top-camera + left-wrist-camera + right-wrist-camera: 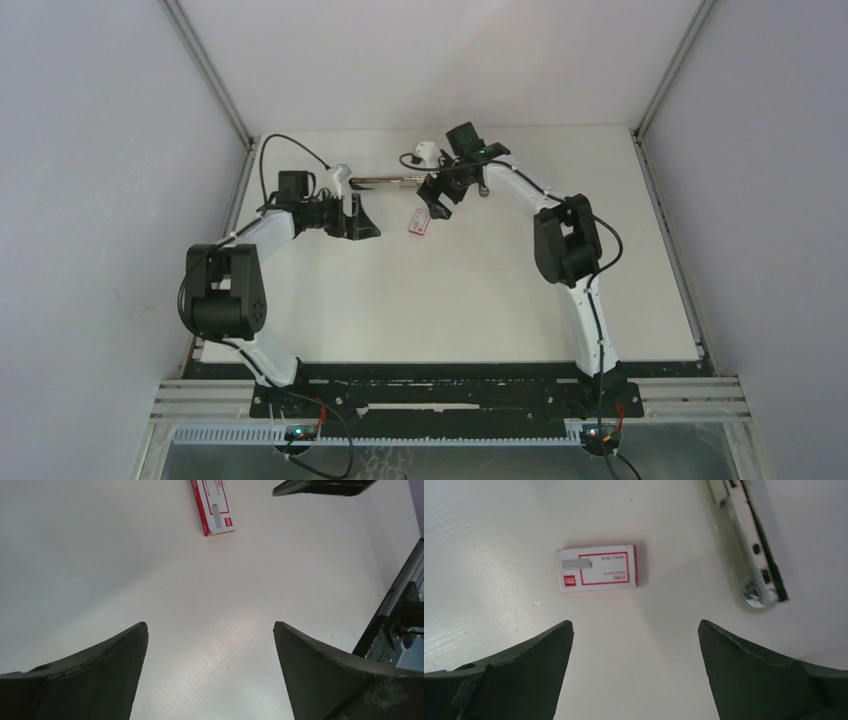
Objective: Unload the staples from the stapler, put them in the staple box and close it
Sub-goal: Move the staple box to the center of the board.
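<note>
— Stapler (385, 181), whereabouts?
— Close to the far edge of the counter (480, 300), slightly left of its middle. Swung fully open and laid flat along that edge: dark left end, bright metal rail.
— Staples?
— Too small to make out in any view. From the right wrist, only the stapler's (751, 545) metal rail with its holes and a round rivet near the tip; cannot tell whether loaded.
— Right gripper (437, 200)?
— Spread wide, clamped on nothing. Poised over the counter just on the near side of the stapler's right end, not touching it. Only counter showing between the fingers (524, 675).
— Anything else close by?
— Small pink-and-white box (418, 222), flat on the counter, label up, just nearer than the rail and apart from it. Between the two grippers, closer to the right one.
— Left gripper (365, 218)?
— Spread just as wide, holding nothing. On the near side of the stapler's left end, aimed across at the box (212, 505). Only counter between its fingers (340, 675).
</note>
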Robot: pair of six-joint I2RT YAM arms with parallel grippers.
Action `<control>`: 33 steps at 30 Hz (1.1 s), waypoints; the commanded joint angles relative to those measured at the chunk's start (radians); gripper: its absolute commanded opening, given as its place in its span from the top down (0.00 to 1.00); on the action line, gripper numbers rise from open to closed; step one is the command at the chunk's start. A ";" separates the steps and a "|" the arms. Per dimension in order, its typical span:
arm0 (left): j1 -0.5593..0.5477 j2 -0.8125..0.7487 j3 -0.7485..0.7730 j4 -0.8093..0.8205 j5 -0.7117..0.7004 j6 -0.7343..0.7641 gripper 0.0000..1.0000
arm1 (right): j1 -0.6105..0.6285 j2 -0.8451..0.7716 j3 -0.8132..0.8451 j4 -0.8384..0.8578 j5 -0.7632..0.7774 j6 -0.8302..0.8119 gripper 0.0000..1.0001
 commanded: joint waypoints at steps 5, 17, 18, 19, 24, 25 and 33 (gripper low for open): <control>0.044 -0.142 -0.066 -0.057 0.101 0.146 0.00 | 0.052 0.059 0.108 -0.053 -0.057 -0.001 0.03; 0.044 -0.131 -0.086 -0.023 0.115 0.123 0.00 | 0.063 0.137 0.153 -0.045 -0.010 0.068 0.01; 0.043 -0.126 -0.086 -0.020 0.115 0.122 0.00 | 0.063 0.142 0.160 -0.048 -0.017 0.068 0.01; 0.043 -0.122 -0.086 -0.017 0.114 0.117 0.00 | 0.063 0.149 0.166 -0.050 -0.020 0.069 0.01; 0.043 -0.105 -0.088 -0.004 0.117 0.106 0.00 | 0.063 0.176 0.209 -0.074 -0.054 0.070 0.00; 0.043 -0.102 -0.089 -0.003 0.118 0.106 0.00 | 0.062 0.179 0.214 -0.081 -0.061 0.070 0.00; 0.044 -0.090 -0.088 0.007 0.130 0.089 0.00 | 0.068 0.199 0.225 -0.115 -0.060 0.024 0.00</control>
